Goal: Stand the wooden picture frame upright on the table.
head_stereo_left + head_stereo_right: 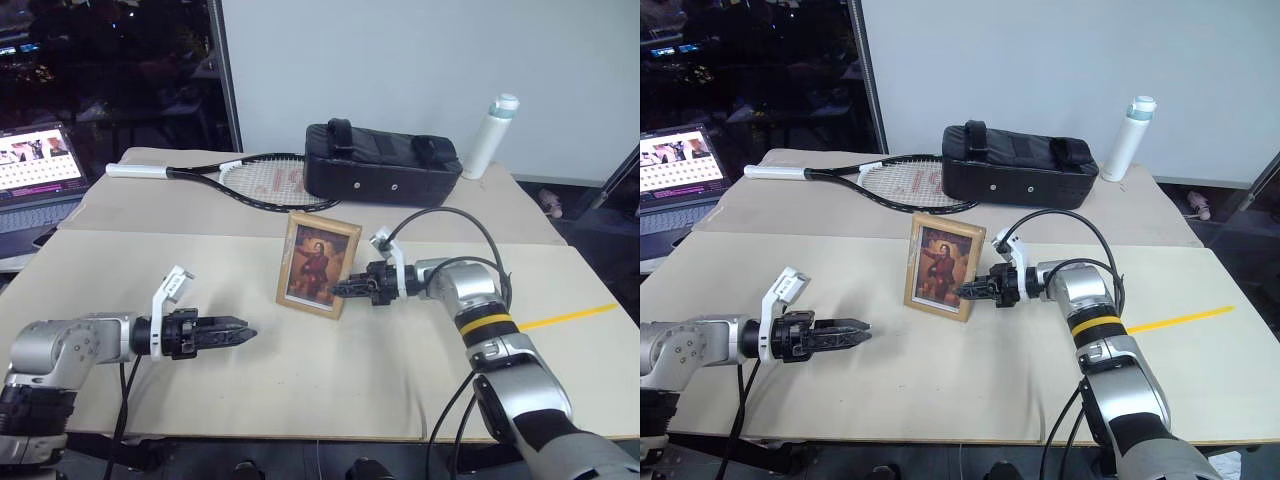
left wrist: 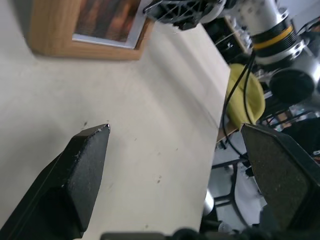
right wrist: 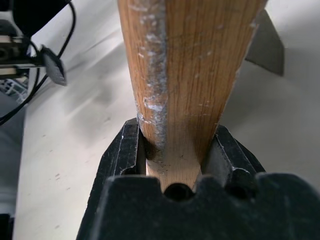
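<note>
Right hand point(image 1: 345, 290) is clamped on the right side edge of the small rectangular light-wood picture frame with a red portrait point(image 1: 318, 263); in the right wrist view both black fingers point(image 3: 125, 152) press the wooden edge from either side. The frame stands upright, slightly tilted back, on the large light beige worktop point(image 1: 330, 380), near its middle, portrait side toward the robot. Part of a dark fold-out stand point(image 3: 266, 42) shows behind the frame in the right wrist view.

Left hand point(image 1: 245, 333) hangs low over the worktop, left of the frame and apart from it, fingers spread wide, holding nothing, touching nothing. It points toward the frame.

Behind the frame: black-and-white tennis racket point(image 1: 250, 180) lying flat, black rectangular soft case point(image 1: 380, 165), white cylindrical bottle point(image 1: 490, 135) beside the case. Open laptop point(image 1: 40, 175) off the far left edge. Yellow tape strip point(image 1: 565, 317) on the right of the worktop. Black cable point(image 1: 450, 225) loops over the right arm.
</note>
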